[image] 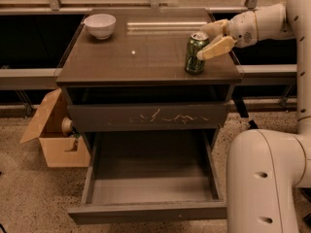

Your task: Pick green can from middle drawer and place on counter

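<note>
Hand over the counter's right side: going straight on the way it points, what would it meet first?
The green can. The hand is above the counter's right edge, pointing left, with the can standing upright right at its tip, possibly in contact. Nothing else shows between them.

Part of the green can (193, 59) behind the jaws at the counter's (146, 64) right; arm (272, 21) cropped.
</note>
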### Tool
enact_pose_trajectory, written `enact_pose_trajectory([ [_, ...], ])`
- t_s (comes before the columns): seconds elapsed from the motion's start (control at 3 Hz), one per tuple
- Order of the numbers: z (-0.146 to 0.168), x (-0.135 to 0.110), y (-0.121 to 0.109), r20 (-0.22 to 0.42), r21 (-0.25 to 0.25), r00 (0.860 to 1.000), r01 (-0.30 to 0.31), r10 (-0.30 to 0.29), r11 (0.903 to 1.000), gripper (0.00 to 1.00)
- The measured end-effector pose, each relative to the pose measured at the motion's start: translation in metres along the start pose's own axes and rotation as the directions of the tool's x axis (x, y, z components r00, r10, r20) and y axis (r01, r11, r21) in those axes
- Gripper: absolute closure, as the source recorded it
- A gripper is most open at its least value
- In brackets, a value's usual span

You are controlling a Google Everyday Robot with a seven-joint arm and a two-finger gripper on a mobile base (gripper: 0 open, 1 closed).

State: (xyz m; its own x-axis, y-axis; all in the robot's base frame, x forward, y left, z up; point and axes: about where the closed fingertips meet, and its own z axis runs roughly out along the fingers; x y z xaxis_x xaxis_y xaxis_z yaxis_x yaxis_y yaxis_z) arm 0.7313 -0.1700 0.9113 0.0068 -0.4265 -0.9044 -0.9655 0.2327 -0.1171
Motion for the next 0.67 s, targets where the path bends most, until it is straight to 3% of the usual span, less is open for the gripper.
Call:
enact_pose_trajectory([
  [0.33, -0.009, -0.011, 0.002, 0.011, 0.012, 0.999, 0.033, -0.033, 0.9994, 0.0],
  [0.67, -0.029, -0.038, 0.004, 0.008, 0.053, 0.993, 0.117, -0.118, 0.9917, 0.0],
])
